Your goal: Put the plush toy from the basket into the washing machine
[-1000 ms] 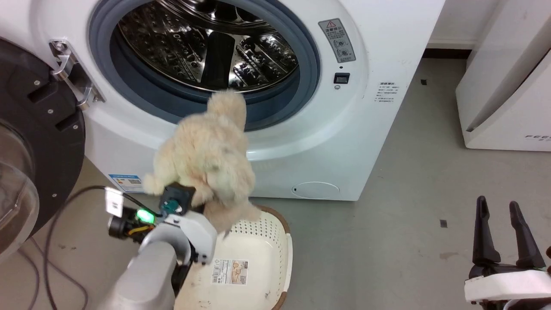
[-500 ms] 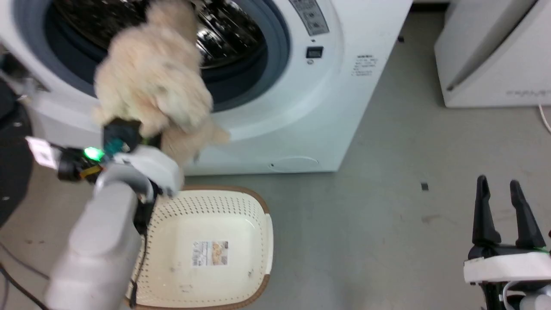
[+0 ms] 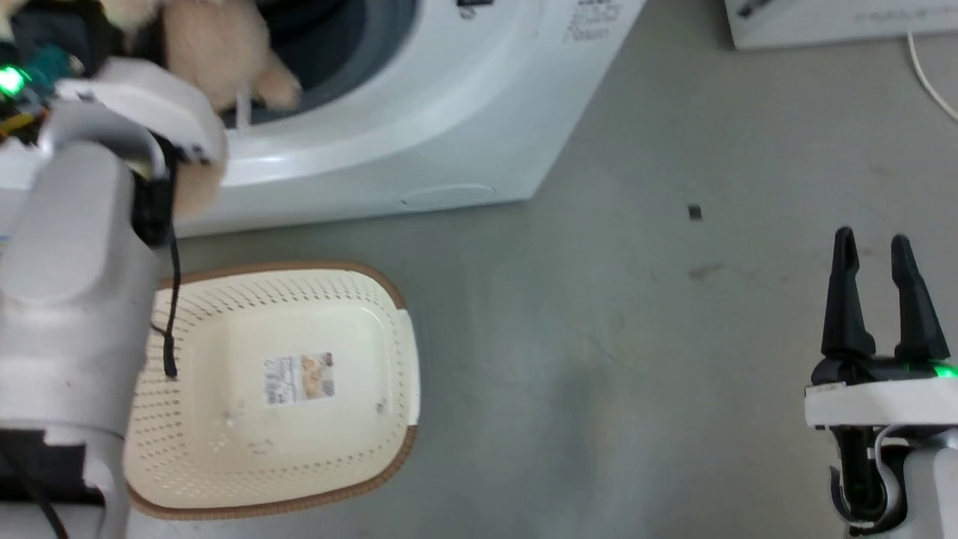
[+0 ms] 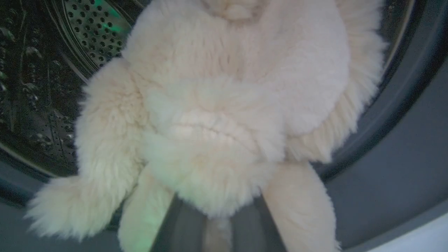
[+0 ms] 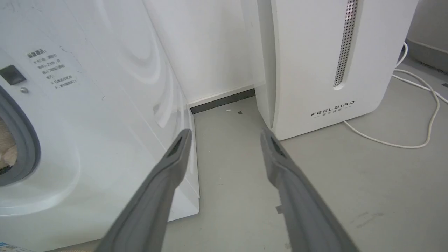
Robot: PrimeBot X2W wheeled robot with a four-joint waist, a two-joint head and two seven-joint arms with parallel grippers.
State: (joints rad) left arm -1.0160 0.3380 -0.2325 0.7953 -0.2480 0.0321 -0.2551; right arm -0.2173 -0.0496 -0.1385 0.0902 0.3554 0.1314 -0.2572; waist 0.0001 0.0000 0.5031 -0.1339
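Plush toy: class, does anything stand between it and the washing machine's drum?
Nothing visible does. The plush toy hangs at the washing machine's open porthole, the steel drum right behind it and the grey gasket below its legs.

— What's the left arm (image 3: 67, 284) like?
— Pale grey casing, white wrist shell (image 3: 150, 105), a green lamp (image 3: 11, 78), a thin black cable (image 3: 171, 299) along it.
— And the right gripper (image 3: 872, 243)?
— Two long, black, tapered fingers (image 3: 846, 299) on a white band (image 3: 876, 404), with a small green light (image 3: 944, 370).
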